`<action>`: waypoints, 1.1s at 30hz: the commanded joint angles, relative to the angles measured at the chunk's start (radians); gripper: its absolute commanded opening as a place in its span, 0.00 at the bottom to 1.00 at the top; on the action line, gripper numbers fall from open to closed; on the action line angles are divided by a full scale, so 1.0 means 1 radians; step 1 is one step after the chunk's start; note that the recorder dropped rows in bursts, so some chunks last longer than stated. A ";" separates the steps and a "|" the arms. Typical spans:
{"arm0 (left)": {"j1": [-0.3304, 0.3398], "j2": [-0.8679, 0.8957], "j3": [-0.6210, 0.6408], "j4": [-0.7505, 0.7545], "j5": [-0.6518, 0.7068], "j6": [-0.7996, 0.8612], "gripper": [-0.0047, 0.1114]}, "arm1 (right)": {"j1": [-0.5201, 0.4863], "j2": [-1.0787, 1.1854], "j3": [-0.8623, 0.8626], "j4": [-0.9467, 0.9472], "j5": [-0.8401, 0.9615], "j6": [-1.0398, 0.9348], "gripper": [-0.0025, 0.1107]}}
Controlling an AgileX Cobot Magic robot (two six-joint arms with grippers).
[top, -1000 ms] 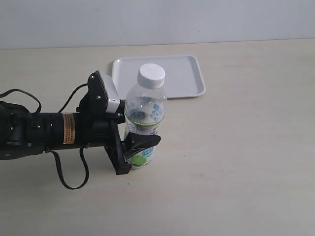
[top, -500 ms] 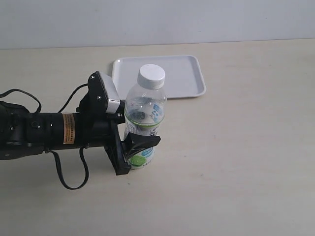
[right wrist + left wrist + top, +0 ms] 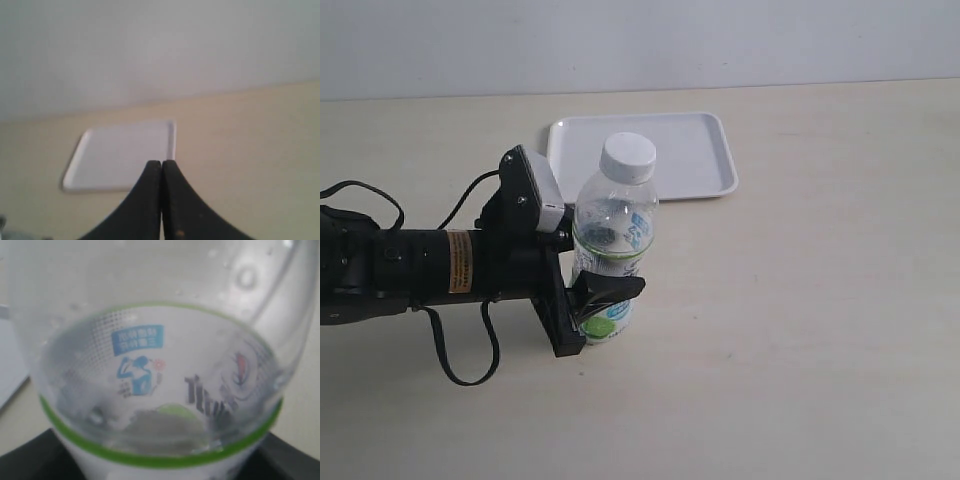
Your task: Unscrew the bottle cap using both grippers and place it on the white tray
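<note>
Some of the label (image 3: pixel 620 262) hides behind the left claw (image 3: pixel 605 283) clamping the bottle (image 3: pixel 615 212); right claw (image 3: pixel 161 167) pinched shut, empty.

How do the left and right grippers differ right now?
The left gripper clamps the lower body of the upright bottle; the right gripper holds nothing. The left's jaws stand apart at the bottle's width; the right's are pressed together. The left shows in the exterior view; the right does not, and its camera faces the white tray. Both are black, and neither touches the bottle cap.
</note>
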State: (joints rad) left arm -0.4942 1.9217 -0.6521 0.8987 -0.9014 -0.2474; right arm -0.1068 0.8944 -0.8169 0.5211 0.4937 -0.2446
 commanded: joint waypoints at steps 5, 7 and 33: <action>-0.006 -0.013 -0.002 0.000 -0.008 0.004 0.04 | 0.079 0.491 -0.504 -0.012 0.727 -0.076 0.02; -0.006 -0.013 -0.002 0.007 -0.004 0.004 0.04 | 0.138 0.553 -0.565 -0.050 0.727 -0.065 0.02; -0.006 -0.013 -0.002 0.013 0.045 0.017 0.04 | 0.567 0.766 -0.737 -0.202 0.727 0.004 0.64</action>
State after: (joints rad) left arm -0.4942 1.9159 -0.6521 0.9103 -0.8837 -0.2434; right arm 0.4599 1.6361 -1.5479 0.3160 1.2257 -0.2366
